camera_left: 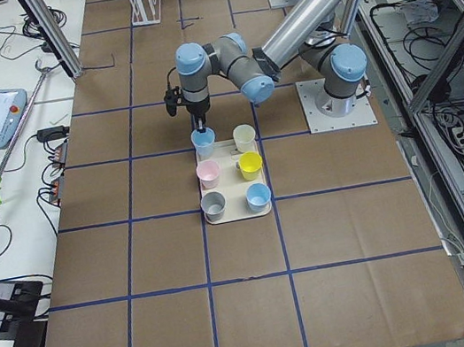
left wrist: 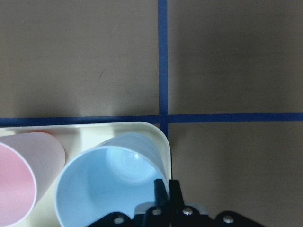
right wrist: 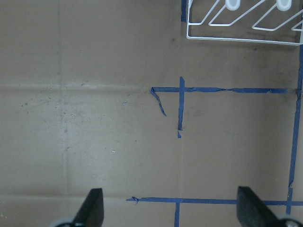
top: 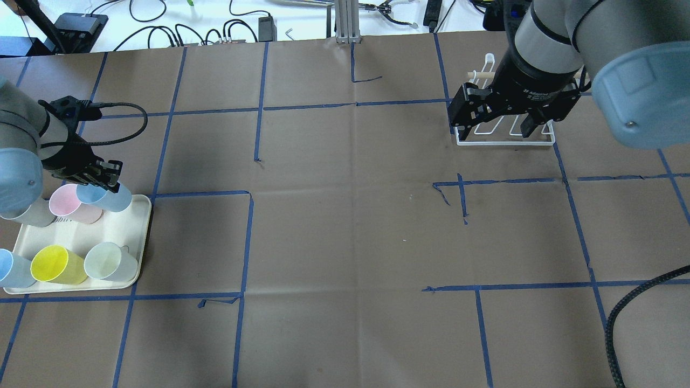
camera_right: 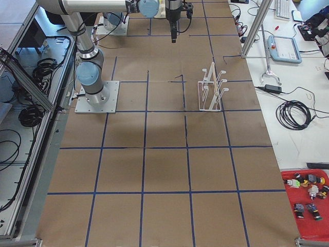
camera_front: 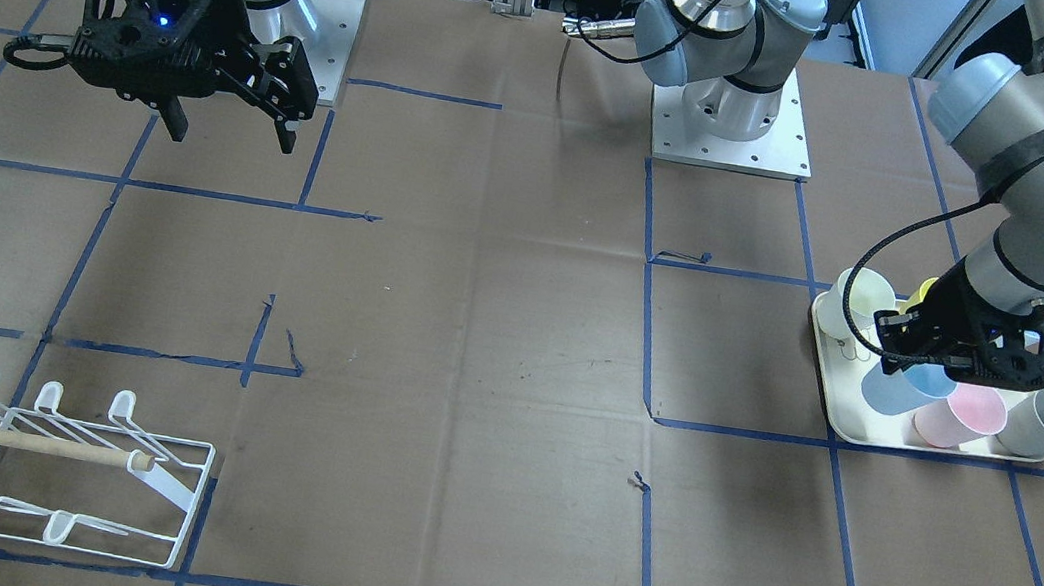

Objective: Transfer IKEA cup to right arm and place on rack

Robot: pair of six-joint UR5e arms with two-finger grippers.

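Left wrist-mounted view looks down past the left gripper [left wrist: 167, 185], whose two fingers are drawn close together over the rim of the light-blue cup [left wrist: 109, 184], one finger inside the wall and one outside, pinching it. The cup is upright directly beneath this gripper, over the corner of the cream tray [top: 141, 237]. Its base is clear of the tray. A pink cup [top: 70, 202] stands just beside the gripper on the side away from the right arm, and a grey cup [top: 32, 215] is beyond that. Nearer the robot than the gripper, a yellow cup [top: 54, 264], a pale cup [top: 110, 261] and a second blue cup [top: 11, 269] fill the tray's other row.

The right gripper [top: 498, 128] hangs high over the table [top: 345, 226], fingers spread wide and holding nothing. The rack [camera_front: 159, 484] stands on the table below and ahead of it, on the side away from the robot, well apart from the cup and the left gripper. Its wooden dowel [camera_front: 9, 437] lies across the wire frame, and its hooked prongs point up.
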